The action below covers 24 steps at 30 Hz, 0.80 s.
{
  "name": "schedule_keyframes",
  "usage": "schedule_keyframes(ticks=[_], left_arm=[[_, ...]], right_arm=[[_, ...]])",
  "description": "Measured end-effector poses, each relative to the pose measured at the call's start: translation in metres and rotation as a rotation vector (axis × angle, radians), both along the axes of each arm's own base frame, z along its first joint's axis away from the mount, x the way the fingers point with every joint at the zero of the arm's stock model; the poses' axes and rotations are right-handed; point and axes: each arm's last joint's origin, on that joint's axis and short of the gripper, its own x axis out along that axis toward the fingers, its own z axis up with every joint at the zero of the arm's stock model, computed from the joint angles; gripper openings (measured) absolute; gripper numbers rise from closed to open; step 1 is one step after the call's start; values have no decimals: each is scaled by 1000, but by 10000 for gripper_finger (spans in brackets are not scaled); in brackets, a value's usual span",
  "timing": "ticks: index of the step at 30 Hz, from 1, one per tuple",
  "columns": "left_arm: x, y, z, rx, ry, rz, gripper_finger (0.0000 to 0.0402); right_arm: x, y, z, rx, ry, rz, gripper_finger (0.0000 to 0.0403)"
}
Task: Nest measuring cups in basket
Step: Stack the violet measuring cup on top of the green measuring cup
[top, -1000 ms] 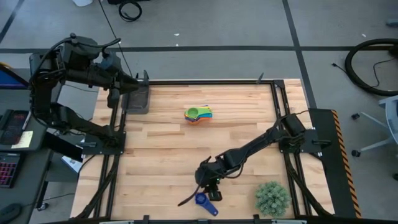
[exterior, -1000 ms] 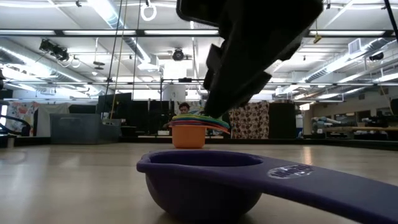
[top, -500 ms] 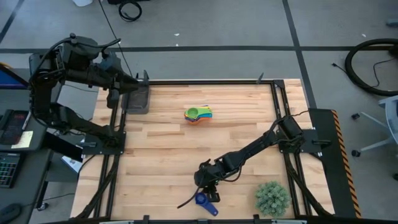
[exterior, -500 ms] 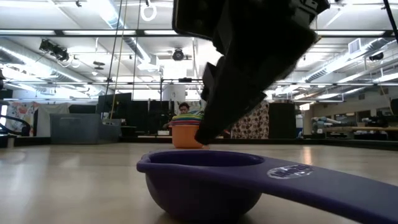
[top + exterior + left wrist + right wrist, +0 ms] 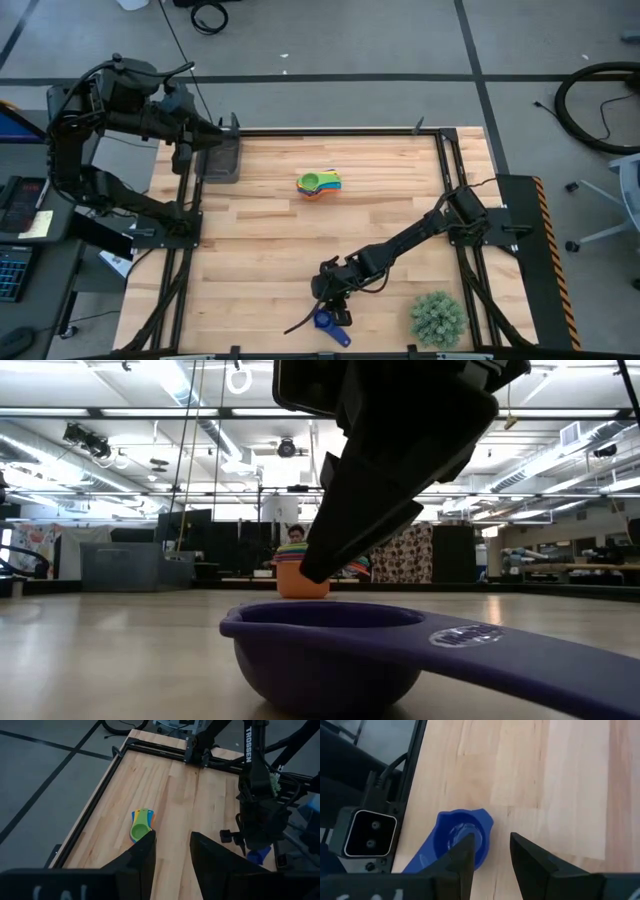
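- Bench (image 5: 270,250): pale wood planks in a black frame, on grey floor with dark lines; beyond it a big hall with ceiling strip lights.
- Spiky green plant ball (image 5: 438,318) sits in the near right corner; a camera box (image 5: 366,836) on the near edge.
- Nested stack of measuring cups (image 5: 319,184) mid-bench, toward the far edge.
- Dark blue cup (image 5: 329,324) lies alone at the near edge.
- My right tool (image 5: 331,303) hangs just over it, fingers apart, holding nothing.
- My left tool (image 5: 218,137) waits at the far left corner, fingers narrowly apart, over the basket (image 5: 221,160).
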Motion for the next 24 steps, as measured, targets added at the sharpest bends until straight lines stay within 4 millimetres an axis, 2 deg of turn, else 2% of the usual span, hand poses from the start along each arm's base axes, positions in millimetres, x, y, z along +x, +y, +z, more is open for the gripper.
schedule_keyframes(ticks=[14, 24], left_arm=[[0, 0, 0, 1, 0, 0, 126], [0, 0, 0, 0, -1, 0, 126]], right_arm=[[-3, 6, 0, -19, -7, -24, 129], [3, 11, -29, 31, 40, -28, 129]])
